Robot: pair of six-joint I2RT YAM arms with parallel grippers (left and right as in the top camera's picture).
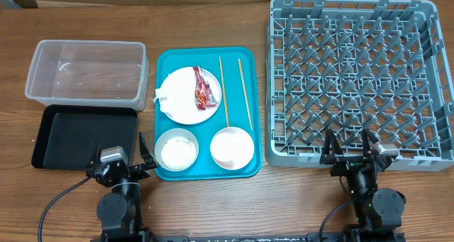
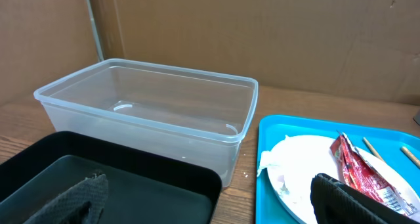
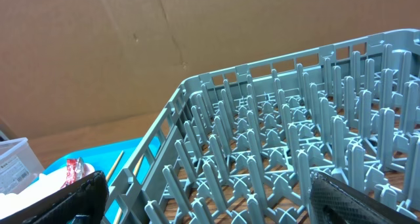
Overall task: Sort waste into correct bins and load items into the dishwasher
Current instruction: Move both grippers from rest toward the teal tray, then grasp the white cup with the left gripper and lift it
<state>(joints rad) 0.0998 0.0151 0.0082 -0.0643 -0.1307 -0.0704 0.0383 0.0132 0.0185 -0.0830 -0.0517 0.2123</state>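
A: What is the overhead view listing that the wrist views are missing?
B: Teal tray (image 1: 253, 79) lying mid-table between the bins and the rack (image 1: 355, 79); plate (image 1: 186, 108) sitting at its far end, carrying the napkin (image 1: 168, 96) on its left and the wrapper (image 1: 204, 93) on its right; two chopsticks (image 1: 224, 93) lying lengthwise beside the plate, apart from each other; two bowls (image 1: 231, 147) sitting side by side at the near end, the left one holding rice (image 1: 177, 153).
A: And the bins?
B: Tub (image 1: 85, 75) standing at far left; black tray (image 1: 85, 137) lying just in front of it; whether they are touching, I cannot tell.
A: What are the wrist views adding?
B: Brown cardboard (image 2: 262, 33) standing behind the table (image 1: 213, 206); the left one is showing the tub's clear wall and the napkin hanging past the plate's rim; the right one is showing the rack's upright pegs from low down, its wall blocking most of the teal tray.
A: Grippers?
B: Left gripper (image 1: 119, 160) hovering at the black tray's near right corner, fingers (image 2: 72, 204) spread wide, grasping nothing; right gripper (image 1: 347, 148) hovering at the rack's near edge, likewise released.
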